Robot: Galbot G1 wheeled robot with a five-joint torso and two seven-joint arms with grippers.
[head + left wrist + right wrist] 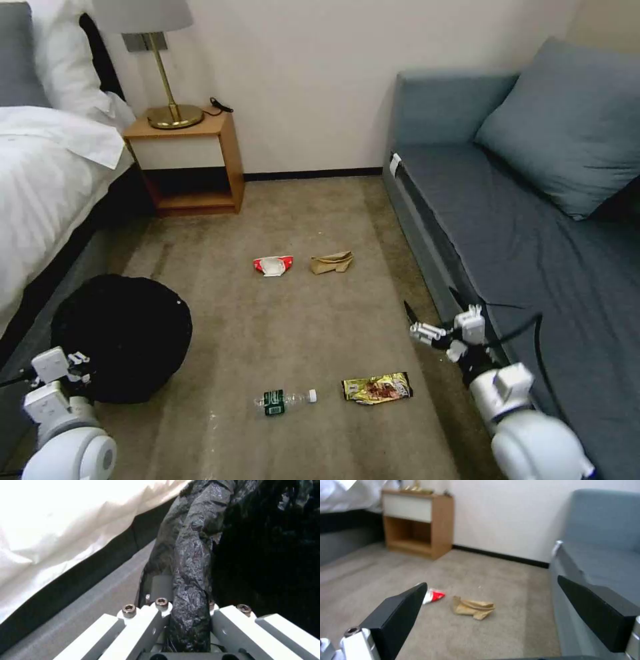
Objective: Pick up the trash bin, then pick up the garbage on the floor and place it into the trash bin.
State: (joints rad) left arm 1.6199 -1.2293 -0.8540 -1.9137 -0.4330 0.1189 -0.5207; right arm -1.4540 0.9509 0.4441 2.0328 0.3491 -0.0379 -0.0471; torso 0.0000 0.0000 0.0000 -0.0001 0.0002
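The trash bin (121,337) sat low at our left beside the bed (47,180), its bagged rim pinched in our left gripper (190,627), seemingly ready to receive litter. Our right gripper (493,620), fingers spread wide and empty, hovered beside the sofa (533,247), facing the paper bag (473,608) and red-and-white wrapper (433,596).

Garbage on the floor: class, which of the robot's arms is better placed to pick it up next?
The right. The right gripper hangs open and empty above the carpet, while the left gripper is clamped on the trash bin rim.
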